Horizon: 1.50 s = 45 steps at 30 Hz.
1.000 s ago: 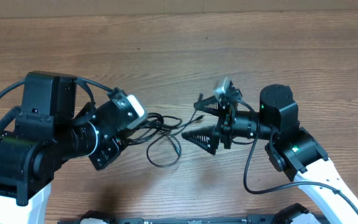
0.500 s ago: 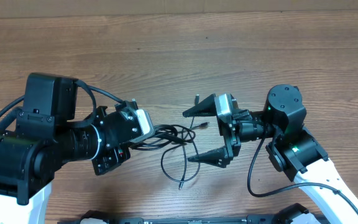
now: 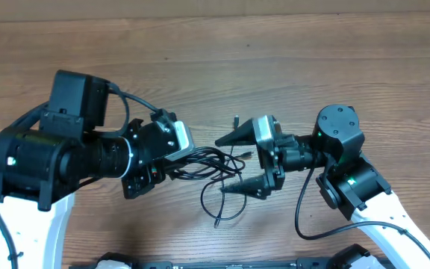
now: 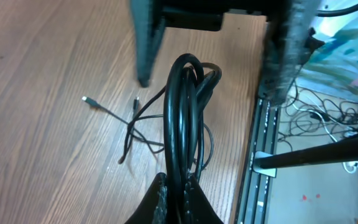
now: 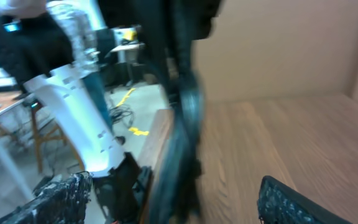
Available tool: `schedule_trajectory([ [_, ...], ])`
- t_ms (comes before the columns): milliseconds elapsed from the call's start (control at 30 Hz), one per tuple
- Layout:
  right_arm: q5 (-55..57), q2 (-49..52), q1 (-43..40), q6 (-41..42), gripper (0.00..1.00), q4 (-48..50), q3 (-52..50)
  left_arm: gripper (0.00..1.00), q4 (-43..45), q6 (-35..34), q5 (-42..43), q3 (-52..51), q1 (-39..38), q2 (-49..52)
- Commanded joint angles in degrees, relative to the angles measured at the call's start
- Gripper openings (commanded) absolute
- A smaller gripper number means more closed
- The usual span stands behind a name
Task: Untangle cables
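Black cables [image 4: 180, 124] clamped in left claw [image 4: 174, 196]; right claw [image 3: 223, 166] spread apart; far table edge [image 3: 275, 16] well clear.

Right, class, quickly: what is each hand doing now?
Left hand: closed, holding the cables.
Right hand: open, holding nothing; cables run between its fingers.

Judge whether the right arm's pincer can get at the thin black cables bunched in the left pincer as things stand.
Probably yes: the right pincer stands open with its fingers either side of the thin black cables, and nothing lies between.
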Motion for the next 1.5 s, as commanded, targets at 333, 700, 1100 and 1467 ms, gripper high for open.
schedule_trajectory([
  [333,10.5,-0.5,0.2,10.2,0.28,0.2,1.1,0.15,0.0,1.5,-2.6,-0.3,-7.7,2.4],
  [700,13.4,-0.5,0.0,11.8,0.04,-2.0,1.1,0.55,1.5,-1.2,-4.8,-0.3,-7.6,2.6],
  [1100,27.9,-0.5,-2.9,27.0,0.04,-2.4,1.1,1.0,14.1,-43.4,-19.5,-0.3,-7.6,2.1],
  [1467,41.5,-0.5,-5.2,52.1,0.04,7.8,1.1,0.99,22.4,-68.8,-4.9,-0.3,-7.6,2.0],
])
